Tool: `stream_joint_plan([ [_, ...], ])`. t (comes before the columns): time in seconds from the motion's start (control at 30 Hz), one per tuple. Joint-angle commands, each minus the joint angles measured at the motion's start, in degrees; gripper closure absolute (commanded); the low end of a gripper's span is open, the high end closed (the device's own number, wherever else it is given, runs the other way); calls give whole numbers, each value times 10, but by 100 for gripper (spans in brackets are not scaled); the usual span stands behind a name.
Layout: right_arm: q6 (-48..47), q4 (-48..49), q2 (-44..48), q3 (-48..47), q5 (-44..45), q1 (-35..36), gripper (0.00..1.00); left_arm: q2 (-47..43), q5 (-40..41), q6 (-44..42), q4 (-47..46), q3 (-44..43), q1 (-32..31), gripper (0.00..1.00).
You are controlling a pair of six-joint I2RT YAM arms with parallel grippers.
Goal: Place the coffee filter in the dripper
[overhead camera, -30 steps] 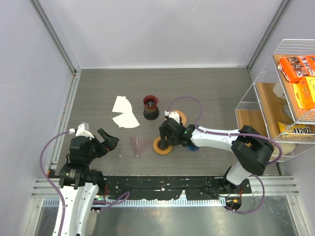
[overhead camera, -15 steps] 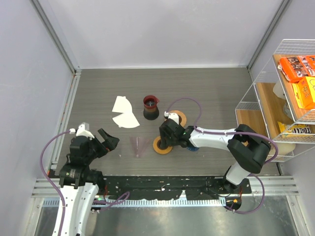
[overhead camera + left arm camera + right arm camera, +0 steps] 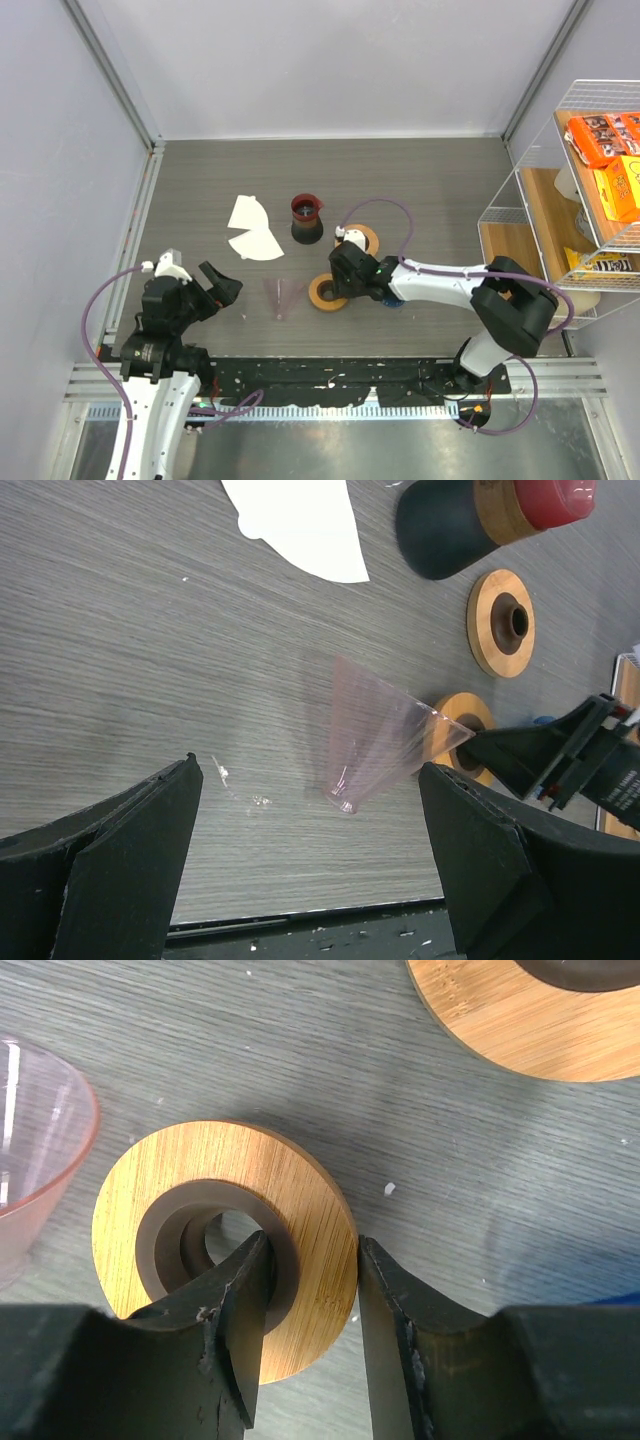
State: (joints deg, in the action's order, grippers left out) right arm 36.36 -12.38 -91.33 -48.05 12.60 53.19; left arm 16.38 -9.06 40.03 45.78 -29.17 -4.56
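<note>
Two white coffee filters lie overlapping at the table's centre left, and one shows in the left wrist view. The dark blue dripper is mostly hidden under my right arm; only a small blue bit shows. My right gripper is shut on a flat orange wooden ring, one finger in its hole and one outside its rim. My left gripper is open and empty at the near left, with the pale pink cone lying ahead of it.
The pink cone lies on its side just left of the held ring. A dark carafe with a red top stands behind it. A second orange ring lies beside the right arm. A wire rack holds orange boxes at right.
My right gripper has closed on the orange ring, and the ring is still about where it was. The left arm has not moved.
</note>
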Motion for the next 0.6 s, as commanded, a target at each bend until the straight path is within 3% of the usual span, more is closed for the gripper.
stream_joint_plan([
  [0.0,-9,1,87,-3,3,2,69,0,-12,-12,-2,-14,-2,1],
  [0.33,-58,-88,278,-20,52,-5,69,-4,-37,-9,-17,-21,-2,1],
  [0.43,-81,-95,321,-35,44,-6,69,5,-86,-7,-39,-33,-2,1],
  [0.57,-150,-93,345,-42,9,-6,72,14,-214,20,-135,-31,-2,1],
])
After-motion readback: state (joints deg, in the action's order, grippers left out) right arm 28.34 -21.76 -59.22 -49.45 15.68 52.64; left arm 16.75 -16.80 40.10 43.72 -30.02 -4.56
